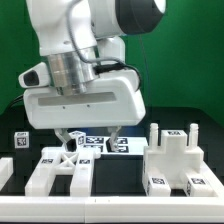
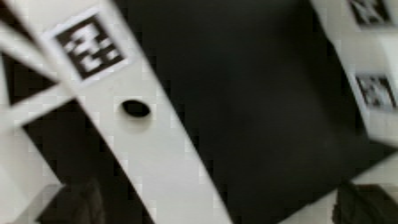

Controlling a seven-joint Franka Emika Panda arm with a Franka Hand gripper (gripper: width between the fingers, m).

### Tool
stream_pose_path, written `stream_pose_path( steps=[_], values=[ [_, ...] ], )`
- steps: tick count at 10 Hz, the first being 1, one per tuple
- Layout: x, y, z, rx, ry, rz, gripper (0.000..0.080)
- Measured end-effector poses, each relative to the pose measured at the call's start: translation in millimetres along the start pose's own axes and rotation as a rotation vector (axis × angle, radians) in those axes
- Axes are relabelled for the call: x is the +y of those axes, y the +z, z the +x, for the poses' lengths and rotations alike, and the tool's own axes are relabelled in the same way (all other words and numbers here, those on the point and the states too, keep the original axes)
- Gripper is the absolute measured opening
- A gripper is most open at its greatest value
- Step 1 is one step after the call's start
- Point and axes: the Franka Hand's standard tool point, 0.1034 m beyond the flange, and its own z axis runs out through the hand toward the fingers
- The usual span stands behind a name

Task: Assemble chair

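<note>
Gripper wide open, holding nothing, over the chair frame. Pegged block sits well apart. Partway, I'd say; joining back and nuts left.

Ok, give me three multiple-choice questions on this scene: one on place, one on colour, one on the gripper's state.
1. The gripper hangs over: A the crossed-bar chair piece; B a drawer; C a bowl.
2. The table is: A red; B black; C yellow.
3. The jaws are: A shut on a leg; B hidden; C open, empty.
A: it sits above that piece at the exterior view's left. B: black shows between the parts. C: they stand apart, nothing between.
</note>
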Motion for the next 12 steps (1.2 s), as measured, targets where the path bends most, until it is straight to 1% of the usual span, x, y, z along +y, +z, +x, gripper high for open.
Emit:
stream_pose_path(
  steps=[1, 2, 4, 5, 6, 7, 8, 9, 11, 12],
  values=[
    [-4.5, 1.6, -1.4, -0.004, -0.017, -0.006, 0.0649],
    [-1.5, 1.0, -0.7, -0.003, -0.011, -0.006, 0.0649],
    [-0.9, 1.2, -0.8, -0.003, -0.010, -0.007, 0.0649],
    [1.4, 2.9, -0.9, -0.004, -0.022, -0.011, 0.0649],
    [11.5, 9.5, 2.0, 0.009, -0.130, -0.040, 0.0649],
    [17.5, 15.7, 5.8, 0.020, -0.231, -0.072, 0.0649],
    [15.5, 18.9, 6.6, 0.020, -0.289, -0.091, 0.0649],
    [11.7, 19.8, 5.8, 0.020, -0.295, -0.090, 0.0649],
    [13.4, 19.6, 6.0, 0.020, -0.292, -0.091, 0.0649],
    [17.1, 23.3, 6.3, 0.022, -0.304, -0.095, 0.0649]
  ],
)
